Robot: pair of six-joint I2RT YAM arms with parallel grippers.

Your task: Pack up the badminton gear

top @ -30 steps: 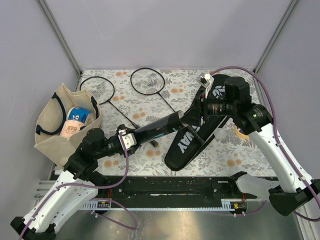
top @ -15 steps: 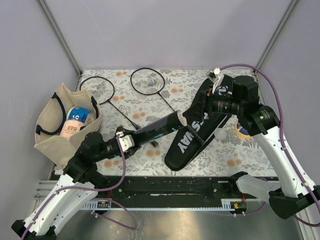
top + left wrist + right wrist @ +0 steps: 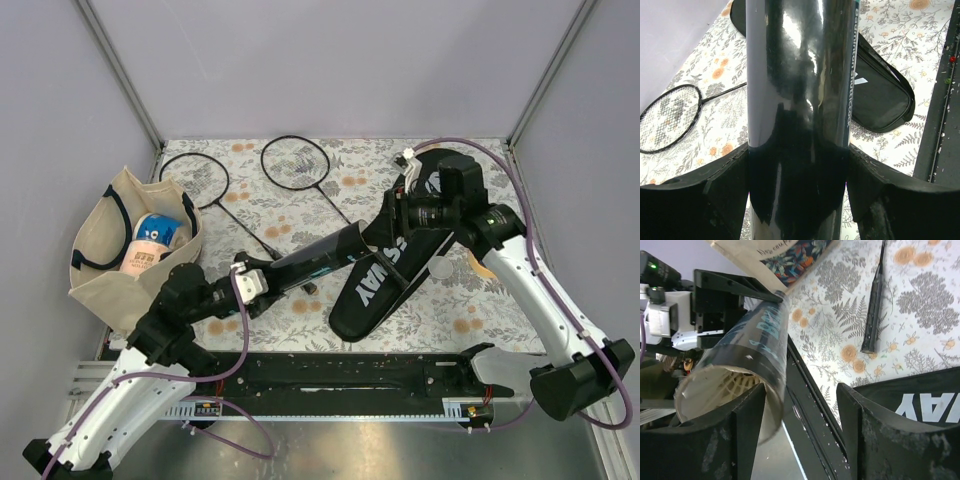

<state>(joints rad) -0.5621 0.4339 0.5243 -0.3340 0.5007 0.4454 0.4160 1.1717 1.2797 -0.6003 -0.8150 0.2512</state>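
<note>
My left gripper (image 3: 250, 282) is shut on the long black tube (image 3: 310, 258), which it holds slanted above the table. The tube fills the left wrist view (image 3: 800, 100) between both fingers. My right gripper (image 3: 388, 224) is open and empty at the tube's far open end. In the right wrist view (image 3: 800, 425) white shuttlecock feathers (image 3: 725, 387) show inside the tube mouth beside the left finger. The black "CROSSWAY" cover (image 3: 385, 270) lies under the right gripper. Two black racquets (image 3: 195, 180) (image 3: 295, 162) lie at the back.
A beige tote bag (image 3: 100, 235) with a printed pack inside stands at the left. A small white object (image 3: 441, 268) lies by the cover. A tape roll (image 3: 482, 264) shows partly under the right arm. A black rail (image 3: 330, 370) runs along the near edge.
My right gripper swung back and to the right, then came back to the tube's open end. The left gripper kept hold of the tube and shifted slightly.
</note>
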